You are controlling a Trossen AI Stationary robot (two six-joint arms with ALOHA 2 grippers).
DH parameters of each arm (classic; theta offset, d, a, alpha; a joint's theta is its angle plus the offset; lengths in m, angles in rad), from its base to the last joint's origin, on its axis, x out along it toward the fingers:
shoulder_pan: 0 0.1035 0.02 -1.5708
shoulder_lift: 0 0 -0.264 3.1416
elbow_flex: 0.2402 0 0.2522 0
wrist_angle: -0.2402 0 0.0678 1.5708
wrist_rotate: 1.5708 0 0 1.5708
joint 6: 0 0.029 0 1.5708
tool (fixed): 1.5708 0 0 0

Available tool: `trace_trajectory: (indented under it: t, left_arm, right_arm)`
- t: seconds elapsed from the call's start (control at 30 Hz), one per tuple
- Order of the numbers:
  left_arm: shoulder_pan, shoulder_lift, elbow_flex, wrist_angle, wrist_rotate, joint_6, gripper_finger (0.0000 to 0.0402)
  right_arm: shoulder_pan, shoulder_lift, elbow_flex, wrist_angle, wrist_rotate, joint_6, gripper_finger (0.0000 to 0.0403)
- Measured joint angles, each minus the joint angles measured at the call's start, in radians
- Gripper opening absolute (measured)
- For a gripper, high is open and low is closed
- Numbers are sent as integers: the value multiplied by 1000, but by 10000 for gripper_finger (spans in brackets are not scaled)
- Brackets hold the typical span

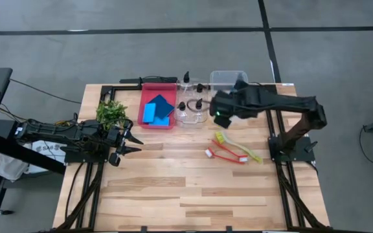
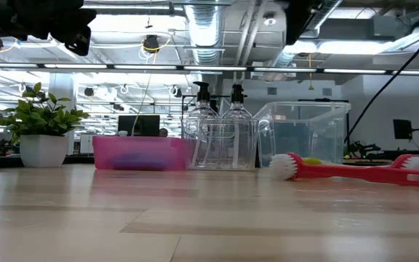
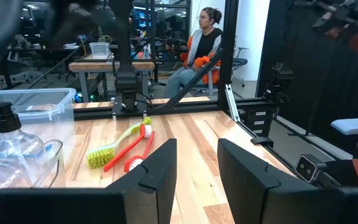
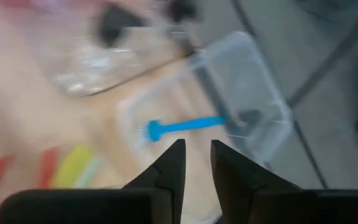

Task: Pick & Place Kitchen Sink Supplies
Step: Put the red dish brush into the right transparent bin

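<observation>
Two blue sponges (image 1: pixel 158 108) lie in the red bin (image 1: pixel 142 110). Beside it stand clear pump bottles (image 1: pixel 191 107), also in the low view as bottles (image 2: pixel 220 135). A blue brush (image 4: pixel 182 126) lies at the clear bin (image 4: pixel 253 93); blur hides how it rests. One yellow-green brush (image 1: pixel 239 147) and two red brushes (image 1: pixel 224 154) lie flat on the table. My right gripper (image 4: pixel 197 149) hovers above the clear bin, pointing down, its fingers slightly apart and empty. My left gripper (image 1: pixel 133 144) waits open at the table's left, by the plant.
A small leafy plant (image 1: pixel 112 113) in a white pot (image 2: pixel 44 151) stands at the far left next to my left arm. A black frame rail (image 1: pixel 128 84) runs along the table's far edge. Bare wood fills the near half of the table (image 1: pixel 193 200). A person (image 3: pixel 201 43) sits beyond the table.
</observation>
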State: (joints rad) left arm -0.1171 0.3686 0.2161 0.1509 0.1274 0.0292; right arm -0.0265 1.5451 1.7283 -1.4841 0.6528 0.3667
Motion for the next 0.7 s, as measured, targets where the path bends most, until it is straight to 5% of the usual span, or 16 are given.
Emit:
trace_trajectory:
  t: [0.27, 0.7]
  left_arm:
    - [0, 0, 0, 0, 0, -3, 118]
    - [0, 0, 0, 0, 0, -3, 118]
  right_arm:
    - [224, -111, -110, 46, -106, 38, 69]
    - [420, -338, -825, 606, -183, 297, 69]
